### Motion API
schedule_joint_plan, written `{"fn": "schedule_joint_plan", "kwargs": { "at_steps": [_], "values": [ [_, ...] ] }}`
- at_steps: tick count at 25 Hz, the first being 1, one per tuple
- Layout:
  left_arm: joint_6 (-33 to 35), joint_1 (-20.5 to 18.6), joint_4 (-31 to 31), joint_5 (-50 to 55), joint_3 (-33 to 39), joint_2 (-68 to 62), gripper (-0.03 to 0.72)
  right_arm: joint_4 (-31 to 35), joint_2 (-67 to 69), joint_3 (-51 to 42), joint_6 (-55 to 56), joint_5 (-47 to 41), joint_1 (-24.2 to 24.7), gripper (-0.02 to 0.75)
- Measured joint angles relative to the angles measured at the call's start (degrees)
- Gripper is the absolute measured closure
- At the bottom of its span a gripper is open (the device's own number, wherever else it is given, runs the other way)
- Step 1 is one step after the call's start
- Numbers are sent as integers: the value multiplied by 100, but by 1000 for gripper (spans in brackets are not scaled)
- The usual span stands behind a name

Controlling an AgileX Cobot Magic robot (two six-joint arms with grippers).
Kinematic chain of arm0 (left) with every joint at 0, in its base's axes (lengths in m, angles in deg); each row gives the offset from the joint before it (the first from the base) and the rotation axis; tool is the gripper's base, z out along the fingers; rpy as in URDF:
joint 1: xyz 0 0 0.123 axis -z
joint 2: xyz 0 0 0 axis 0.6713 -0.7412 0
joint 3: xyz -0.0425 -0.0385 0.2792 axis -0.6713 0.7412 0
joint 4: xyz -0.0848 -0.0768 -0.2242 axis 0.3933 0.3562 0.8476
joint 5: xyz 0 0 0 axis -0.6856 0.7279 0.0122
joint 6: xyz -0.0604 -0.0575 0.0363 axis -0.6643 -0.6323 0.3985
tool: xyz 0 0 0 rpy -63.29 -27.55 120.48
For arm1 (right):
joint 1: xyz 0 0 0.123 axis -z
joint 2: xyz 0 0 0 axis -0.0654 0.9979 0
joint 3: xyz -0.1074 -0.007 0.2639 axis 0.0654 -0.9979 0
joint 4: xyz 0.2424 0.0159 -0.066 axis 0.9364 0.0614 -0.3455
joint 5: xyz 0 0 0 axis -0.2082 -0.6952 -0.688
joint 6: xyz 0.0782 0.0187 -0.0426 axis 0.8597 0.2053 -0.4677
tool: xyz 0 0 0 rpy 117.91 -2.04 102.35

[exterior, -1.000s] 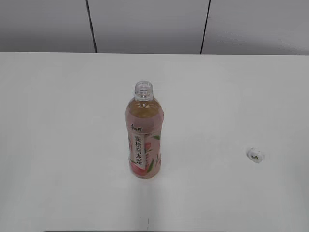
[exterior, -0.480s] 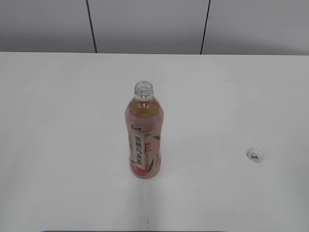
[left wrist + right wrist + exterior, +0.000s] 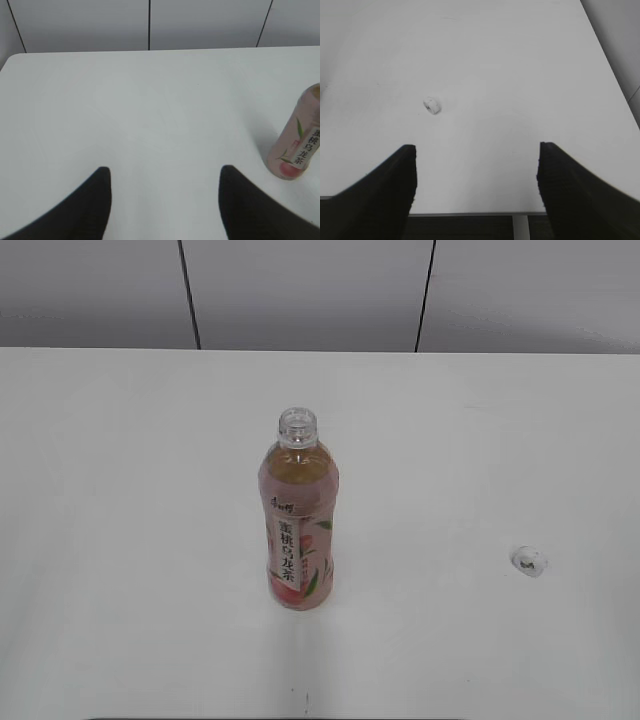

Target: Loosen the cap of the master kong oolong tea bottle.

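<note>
Slim clear amber-tea bottle with pink label [image 3: 298, 525] upright, uncapped; small white ribbed cap [image 3: 528, 561] well apart on white table [image 3: 120, 490]. Left gripper [image 3: 162, 172] and right gripper [image 3: 476, 147] spread, empty.

The master kong oolong tea bottle [image 3: 298, 515] is clear glossy plastic with a smooth pink label; the cap [image 3: 529, 561] is white plastic; the tabletop [image 3: 120, 490] is smooth, matt white.

Bottle [image 3: 299, 142] top beyond left wrist frame edge
</note>
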Motion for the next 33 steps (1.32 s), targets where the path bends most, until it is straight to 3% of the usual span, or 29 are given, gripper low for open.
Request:
{"fn": "schedule_joint_plan", "kwargs": {
  "at_steps": [11, 33],
  "values": [
    [1, 0, 0, 0, 0, 0, 320, 5, 0, 0, 0, 0, 0, 172],
    [1, 0, 0, 0, 0, 0, 364, 5, 0, 0, 0, 0, 0, 173]
  ]
}}
